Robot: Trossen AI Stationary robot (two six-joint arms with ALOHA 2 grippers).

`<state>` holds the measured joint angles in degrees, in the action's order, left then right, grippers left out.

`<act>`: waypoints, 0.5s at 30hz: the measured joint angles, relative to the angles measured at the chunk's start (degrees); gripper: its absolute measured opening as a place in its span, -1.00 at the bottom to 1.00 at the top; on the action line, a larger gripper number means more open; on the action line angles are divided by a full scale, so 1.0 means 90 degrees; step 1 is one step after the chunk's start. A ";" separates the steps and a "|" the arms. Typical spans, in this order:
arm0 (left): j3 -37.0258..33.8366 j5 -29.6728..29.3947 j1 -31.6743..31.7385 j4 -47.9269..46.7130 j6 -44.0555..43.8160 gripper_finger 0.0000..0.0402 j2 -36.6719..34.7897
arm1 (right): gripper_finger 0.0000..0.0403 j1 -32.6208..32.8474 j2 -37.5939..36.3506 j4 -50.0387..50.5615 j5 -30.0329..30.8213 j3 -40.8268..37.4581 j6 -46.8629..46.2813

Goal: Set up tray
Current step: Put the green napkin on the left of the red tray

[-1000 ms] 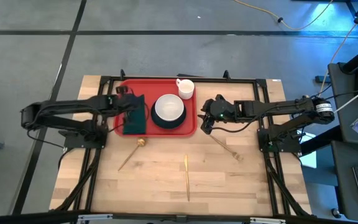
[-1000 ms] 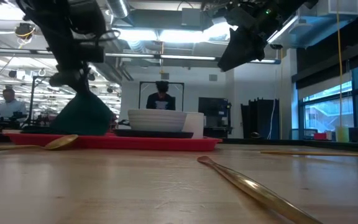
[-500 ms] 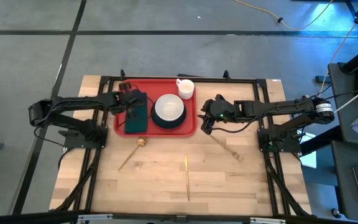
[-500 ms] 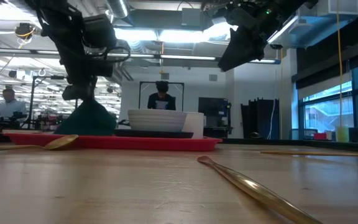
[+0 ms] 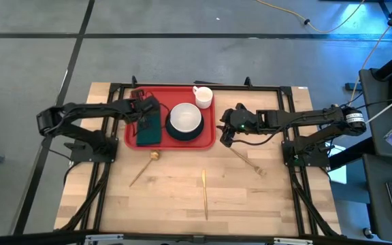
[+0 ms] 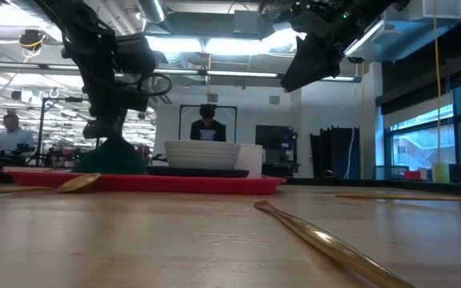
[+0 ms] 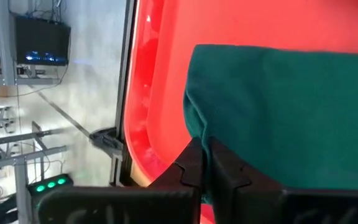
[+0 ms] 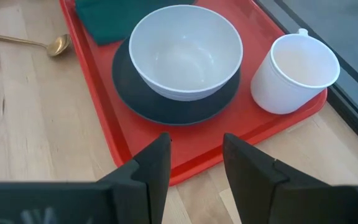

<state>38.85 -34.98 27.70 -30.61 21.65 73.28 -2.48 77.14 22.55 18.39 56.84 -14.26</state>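
Observation:
The red tray (image 5: 132, 136) lies at the table's far middle and carries a dark green napkin (image 5: 149, 132) on its left part. My left gripper (image 5: 145, 112) stands over the napkin's far end, shut on it; in the low view the napkin (image 6: 112, 157) rises to a small peak under that gripper (image 6: 102, 132). My right gripper (image 5: 225, 136) hovers open beside the tray's right rim (image 8: 185, 163) and touches nothing; in the right wrist view its fingers (image 8: 196, 146) frame that rim. My left gripper pinches the napkin's far edge (image 7: 194, 127) between its two fingers (image 7: 190, 163), which come from above, pointing down. One layer or several, I cannot tell. The held edge is drawn up into a low peak, and the napkin's body (image 7: 291, 118) lies on the tray (image 7: 160, 87).
On the tray stand a white bowl on a dark plate (image 5: 184, 120) and a white mug (image 5: 203, 96). On the wood nearer me lie a gold spoon (image 5: 145, 167), a gold utensil (image 5: 205, 194) and another (image 5: 248, 162). A person (image 6: 208, 122) stands far behind.
My left gripper has come down toward the tray and shifted a little toward the table's right, staying shut on the napkin. The napkin's raised peak has sunk and narrowed, and more of the cloth lies flat on the tray.

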 joint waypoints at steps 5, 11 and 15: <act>0.0001 -0.0004 0.0090 0.0429 0.0168 -0.97 0.0228 | -0.27 0.0000 0.0000 0.0002 -0.0001 0.0000 -0.0001; 0.0002 -0.0005 0.0202 0.0541 0.0182 -0.91 0.0472 | -0.27 0.0000 0.0000 0.0002 0.0000 0.0000 -0.0007; 0.0002 -0.0019 0.0311 0.0556 0.0005 -0.86 0.0544 | -0.27 0.0000 0.0000 0.0002 0.0000 0.0000 -0.0011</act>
<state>38.87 -35.16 30.50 -25.61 21.69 78.17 -2.48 77.14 22.57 18.39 56.84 -14.36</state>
